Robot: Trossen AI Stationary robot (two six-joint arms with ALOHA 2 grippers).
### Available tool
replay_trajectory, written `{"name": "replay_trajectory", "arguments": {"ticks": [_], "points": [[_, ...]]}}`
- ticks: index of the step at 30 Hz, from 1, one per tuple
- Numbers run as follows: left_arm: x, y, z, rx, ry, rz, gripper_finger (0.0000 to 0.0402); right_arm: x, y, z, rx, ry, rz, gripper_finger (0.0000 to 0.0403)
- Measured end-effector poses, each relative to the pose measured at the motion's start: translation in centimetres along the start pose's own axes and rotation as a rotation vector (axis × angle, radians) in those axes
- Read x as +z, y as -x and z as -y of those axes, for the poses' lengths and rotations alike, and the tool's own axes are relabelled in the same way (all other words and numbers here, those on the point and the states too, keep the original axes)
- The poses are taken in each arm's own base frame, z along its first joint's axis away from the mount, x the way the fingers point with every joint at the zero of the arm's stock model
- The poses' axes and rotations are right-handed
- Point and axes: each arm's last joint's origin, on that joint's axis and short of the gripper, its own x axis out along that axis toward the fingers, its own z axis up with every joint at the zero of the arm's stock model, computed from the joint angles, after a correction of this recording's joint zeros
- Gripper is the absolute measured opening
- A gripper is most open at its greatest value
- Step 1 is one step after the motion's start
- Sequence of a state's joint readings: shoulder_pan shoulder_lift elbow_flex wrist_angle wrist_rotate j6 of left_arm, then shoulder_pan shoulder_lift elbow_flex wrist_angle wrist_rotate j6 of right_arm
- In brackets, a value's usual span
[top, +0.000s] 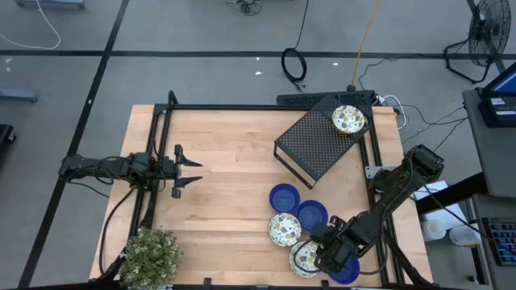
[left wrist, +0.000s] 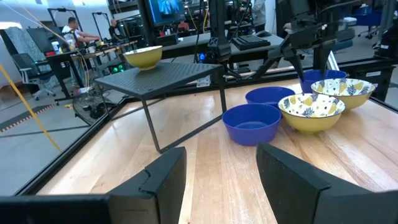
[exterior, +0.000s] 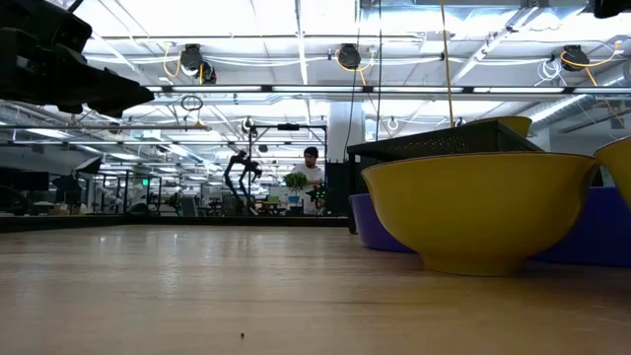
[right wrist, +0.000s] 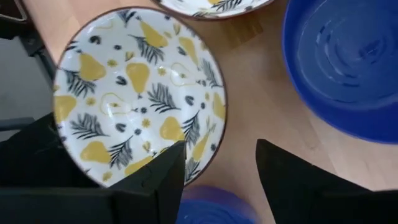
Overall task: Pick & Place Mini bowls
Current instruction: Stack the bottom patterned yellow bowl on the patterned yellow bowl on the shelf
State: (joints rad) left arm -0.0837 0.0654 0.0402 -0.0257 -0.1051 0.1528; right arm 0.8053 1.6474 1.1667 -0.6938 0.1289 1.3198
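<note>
Five mini bowls cluster at the table's near right: two blue ones (top: 284,197) (top: 312,214), two cream patterned ones (top: 285,229) (top: 304,258), and a third blue one (top: 347,271) half hidden under the right arm. A sixth, patterned bowl (top: 348,120) sits on the black perforated box (top: 314,145). My right gripper (right wrist: 221,180) is open above the nearest patterned bowl (right wrist: 140,93). One finger is over the bowl's inside and the other is outside its rim. My left gripper (top: 189,171) waits open at the table's left. My right gripper comes from above, and its open fingers (right wrist: 155,180) stand on either side of the patterned bowl's rim (right wrist: 208,152). I cannot tell whether they touch it. The bowl rests on the table.
A potted plant (top: 149,256) stands at the near left corner. The black box takes up the far right part of the table. Bare wood (top: 226,161) lies between the left gripper and the bowls. A blue bowl (right wrist: 348,62) sits close beside the right gripper's outer finger.
</note>
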Motion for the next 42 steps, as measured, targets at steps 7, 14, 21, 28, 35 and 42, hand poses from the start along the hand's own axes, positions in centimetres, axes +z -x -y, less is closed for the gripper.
{"name": "replay_trajectory", "arguments": {"ticks": [7, 14, 21, 28, 35, 42], "points": [[0.0, 0.0, 0.0, 0.0, 0.0, 0.0, 0.0198, 0.0, -0.6, -0.3, 0.011, 0.018, 0.004, 0.0181], [0.0, 0.0, 0.0, 0.0, 0.0, 0.0, 0.0198, 0.0, -0.7, -0.3, 0.007, 0.013, 0.003, 0.018], [0.0, 0.0, 0.0, 0.0, 0.0, 0.0, 0.0198, 0.0, -1.9, -0.3, -0.023, 0.013, -0.004, 0.018], [0.0, 0.0, 0.0, 0.0, 0.0, 0.0, 0.0198, 0.0, -1.9, -0.3, -0.025, -0.007, -0.003, 0.018], [0.0, 0.0, 0.0, 0.0, 0.0, 0.0, 0.0198, 0.1, -1.9, -0.3, -0.025, -0.03, -0.003, 0.018], [0.0, 0.0, 0.0, 0.0, 0.0, 0.0, 0.0198, -0.1, -2.5, -0.3, -0.037, -0.028, -0.026, 0.018]]}}
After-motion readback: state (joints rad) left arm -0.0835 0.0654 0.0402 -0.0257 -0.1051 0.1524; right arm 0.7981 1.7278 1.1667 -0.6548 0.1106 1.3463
